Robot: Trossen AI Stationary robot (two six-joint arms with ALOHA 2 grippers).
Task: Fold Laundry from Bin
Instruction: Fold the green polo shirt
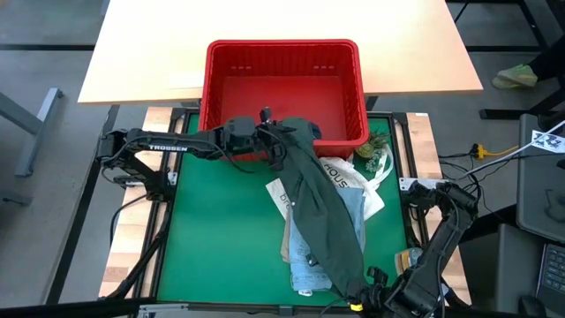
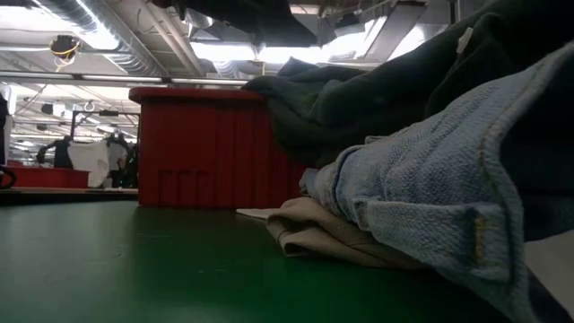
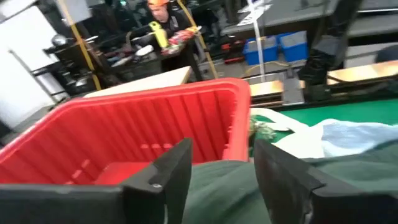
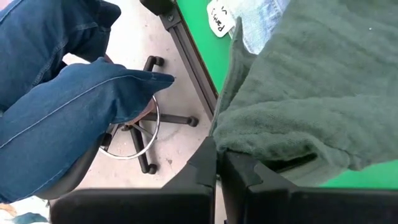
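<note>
Through the left wrist camera I see my left gripper (image 3: 221,177) with its two dark fingers (image 3: 168,177) spread apart, dark green cloth (image 3: 224,186) lying between and beneath them. The red bin (image 3: 134,124) fills the frame's left and centre. Right of it: white fabric (image 3: 298,140), a light blue garment (image 3: 357,134), green table (image 3: 348,112). A person (image 3: 165,28) stands top centre.

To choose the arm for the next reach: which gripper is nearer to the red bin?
Left. The left gripper is at the red bin's near rim, over the dark green garment. The right gripper is at the table's opposite edge.
</note>
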